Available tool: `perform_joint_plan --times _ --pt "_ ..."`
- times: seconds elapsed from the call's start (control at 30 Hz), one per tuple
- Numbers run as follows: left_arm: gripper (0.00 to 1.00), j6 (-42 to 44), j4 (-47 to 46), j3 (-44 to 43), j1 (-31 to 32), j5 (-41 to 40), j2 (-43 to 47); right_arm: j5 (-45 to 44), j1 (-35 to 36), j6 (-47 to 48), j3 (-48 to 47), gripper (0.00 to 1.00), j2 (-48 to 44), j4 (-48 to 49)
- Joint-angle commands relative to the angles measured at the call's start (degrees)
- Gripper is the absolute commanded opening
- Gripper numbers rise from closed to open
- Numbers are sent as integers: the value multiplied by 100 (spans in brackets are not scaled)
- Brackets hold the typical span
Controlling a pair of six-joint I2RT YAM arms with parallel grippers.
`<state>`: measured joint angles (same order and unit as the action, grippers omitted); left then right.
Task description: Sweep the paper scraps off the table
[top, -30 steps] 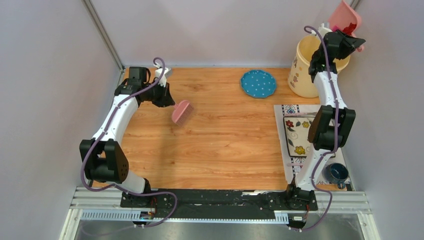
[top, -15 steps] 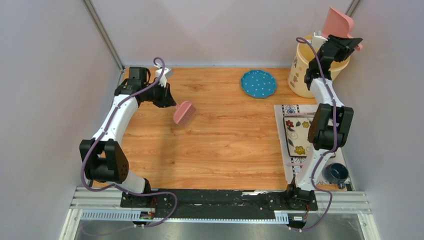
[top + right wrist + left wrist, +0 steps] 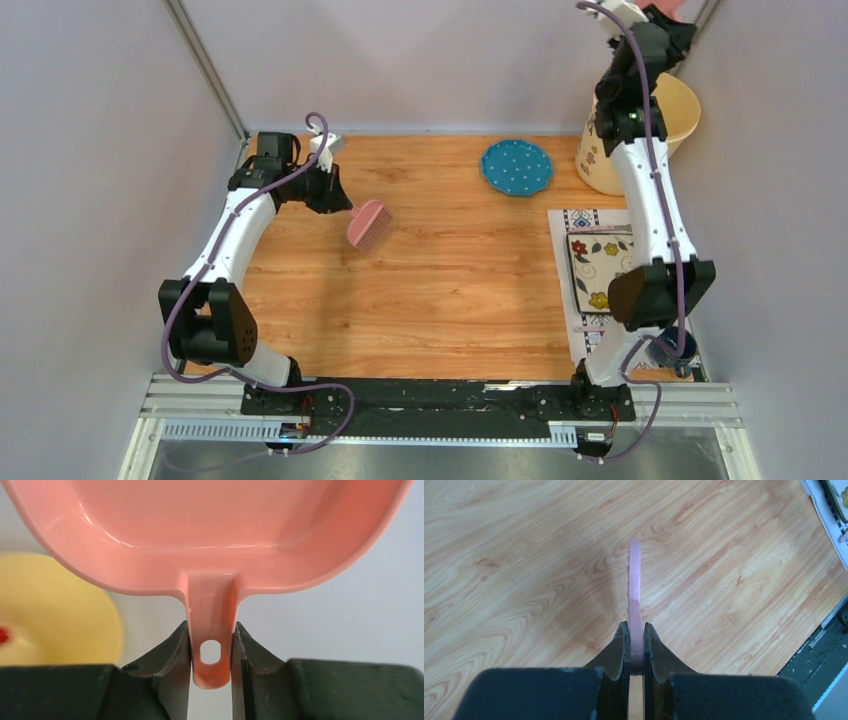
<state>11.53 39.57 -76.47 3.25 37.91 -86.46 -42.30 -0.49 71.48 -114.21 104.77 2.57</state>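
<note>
No paper scraps show on the wood-grain table [image 3: 450,290]. My left gripper [image 3: 338,203] hovers over the table's far left, shut on the handle of the pale pink brush [image 3: 368,224]. From the left wrist, the brush [image 3: 635,580] runs edge-on away from the left gripper [image 3: 636,627]. My right gripper [image 3: 664,22] is raised high over the yellow bin [image 3: 680,110], shut on the pink dustpan [image 3: 668,6], which is mostly cut off at the frame's top. Seen from the right wrist, the dustpan [image 3: 210,530] looks empty, its handle between the right gripper's [image 3: 210,630] fingers. A red speck shows in the bin [image 3: 55,605].
A teal dotted plate [image 3: 516,166] lies at the back. A patterned placemat [image 3: 580,225] on the right carries a flowered square dish [image 3: 595,262]. A dark blue mug [image 3: 672,347] stands near the right arm's base. Grey walls close in on both sides.
The right arm rose and carried the dustpan up past the frame's top. The red scraps seen in it a second ago no longer show. The brush edged slightly right, then stayed.
</note>
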Motion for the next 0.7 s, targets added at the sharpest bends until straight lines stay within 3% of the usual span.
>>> perform_joint_plan --times 0.0,0.1,0.13,0.23,0.3,0.43,0.67 --pt "0 -265 -222 -386 -43 67 190 766 1330 -2943 -454 0 -1054 -3224" --pt "0 -248 -134 -439 -43 -46 331 1442 2148 -4525 319 0 -1564 -4043" --pt "0 -239 -117 -448 -43 -99 409 2097 2315 -4860 564 0 -1748 -4219" --pt "0 -195 -20 -492 -43 -310 550 3058 2764 -6108 1312 0 -1837 -4641" --pt "0 -195 33 -571 -43 -442 603 3245 3019 -6959 1533 0 -1689 -5168" --pt "0 -212 7 -615 -43 -609 744 3606 3353 -7666 1954 0 -1258 -6092" --pt "0 -397 -29 -562 -43 -636 762 4080 3503 -8185 3545 0 -783 -5567"
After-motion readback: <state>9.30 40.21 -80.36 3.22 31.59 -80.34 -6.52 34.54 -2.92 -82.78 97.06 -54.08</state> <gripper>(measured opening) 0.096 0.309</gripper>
